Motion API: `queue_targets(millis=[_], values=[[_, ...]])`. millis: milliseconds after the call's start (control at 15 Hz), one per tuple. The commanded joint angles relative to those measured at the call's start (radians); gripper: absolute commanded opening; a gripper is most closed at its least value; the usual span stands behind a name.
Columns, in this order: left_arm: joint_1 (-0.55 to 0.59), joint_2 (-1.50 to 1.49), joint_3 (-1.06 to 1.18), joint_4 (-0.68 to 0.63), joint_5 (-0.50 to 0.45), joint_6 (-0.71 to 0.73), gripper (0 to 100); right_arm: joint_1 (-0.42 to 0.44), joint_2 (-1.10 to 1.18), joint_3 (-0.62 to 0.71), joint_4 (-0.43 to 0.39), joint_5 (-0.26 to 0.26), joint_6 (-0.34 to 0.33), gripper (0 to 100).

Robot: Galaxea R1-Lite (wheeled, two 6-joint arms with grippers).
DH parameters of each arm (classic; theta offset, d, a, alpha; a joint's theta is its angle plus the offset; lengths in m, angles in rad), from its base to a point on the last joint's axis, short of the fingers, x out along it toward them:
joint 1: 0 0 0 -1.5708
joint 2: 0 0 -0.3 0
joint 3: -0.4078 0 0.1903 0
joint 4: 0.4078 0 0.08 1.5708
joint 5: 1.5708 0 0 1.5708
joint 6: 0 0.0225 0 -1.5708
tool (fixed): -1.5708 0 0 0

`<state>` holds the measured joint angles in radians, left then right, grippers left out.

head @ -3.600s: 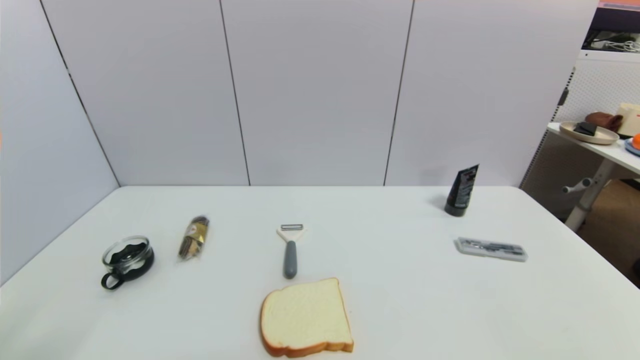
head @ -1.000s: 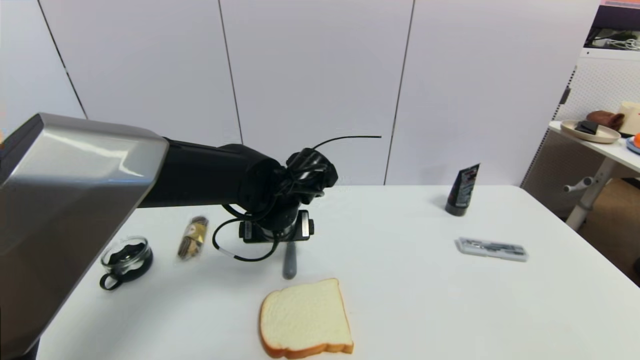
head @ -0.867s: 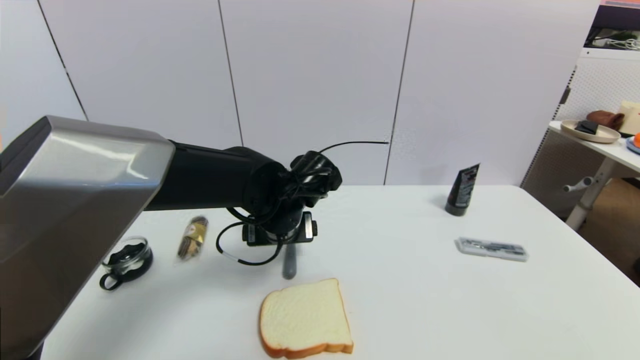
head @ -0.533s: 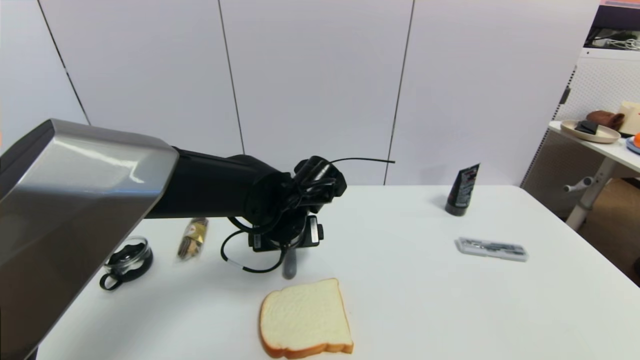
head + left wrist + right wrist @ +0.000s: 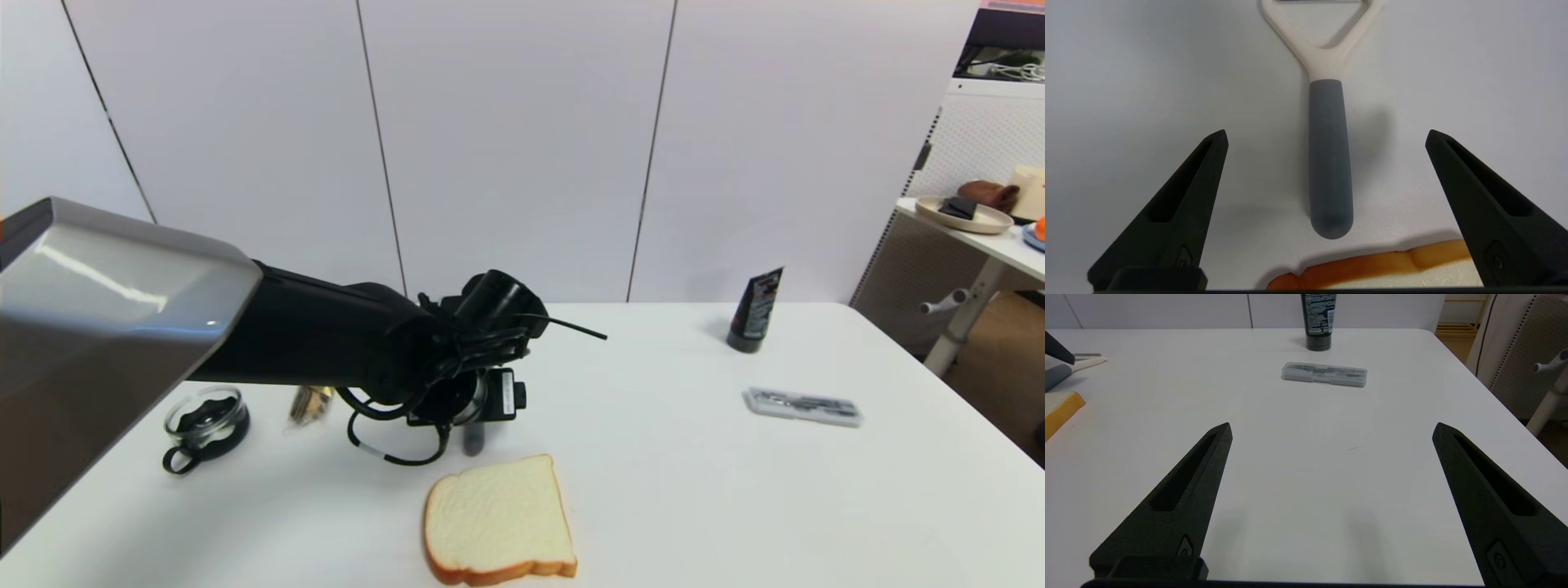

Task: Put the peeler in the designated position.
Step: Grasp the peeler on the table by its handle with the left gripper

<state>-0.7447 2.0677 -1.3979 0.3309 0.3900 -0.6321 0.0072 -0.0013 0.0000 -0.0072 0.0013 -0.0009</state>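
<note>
The peeler [image 5: 1329, 163] lies flat on the white table, its grey handle toward the bread and its cream forked head away from it. My left gripper [image 5: 1327, 134] hangs open just above it, one finger on each side of the handle and neither touching it. In the head view the left wrist covers the peeler [image 5: 473, 441] except for the handle's end. My right gripper [image 5: 1332, 424] is open and empty, low over bare table on the right, out of the head view. The designated position carries no mark that I can see on the tabletop.
A bread slice [image 5: 498, 518] lies just in front of the peeler's handle end. A glass cup [image 5: 206, 425] and a wrapped snack [image 5: 306, 404] sit to the left. A flat grey case [image 5: 802, 406] and a black tube [image 5: 755, 310] stand to the right.
The left arm came in from the left over the peeler, and over the last second its wrist has sunk lower and nearer the bread. The peeler has not moved.
</note>
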Motion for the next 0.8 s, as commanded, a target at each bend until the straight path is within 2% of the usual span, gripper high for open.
queue_targets(millis=[67,800], values=[[0.019,-0.041,0.071,-0.085,-0.054,0.089,100,0.000,0.000,0.000,0.000,0.000,-0.001,100],[0.036,-0.003,0.086,-0.099,-0.048,0.086,100,0.000,0.001,0.000,0.000,0.000,-0.001,100]])
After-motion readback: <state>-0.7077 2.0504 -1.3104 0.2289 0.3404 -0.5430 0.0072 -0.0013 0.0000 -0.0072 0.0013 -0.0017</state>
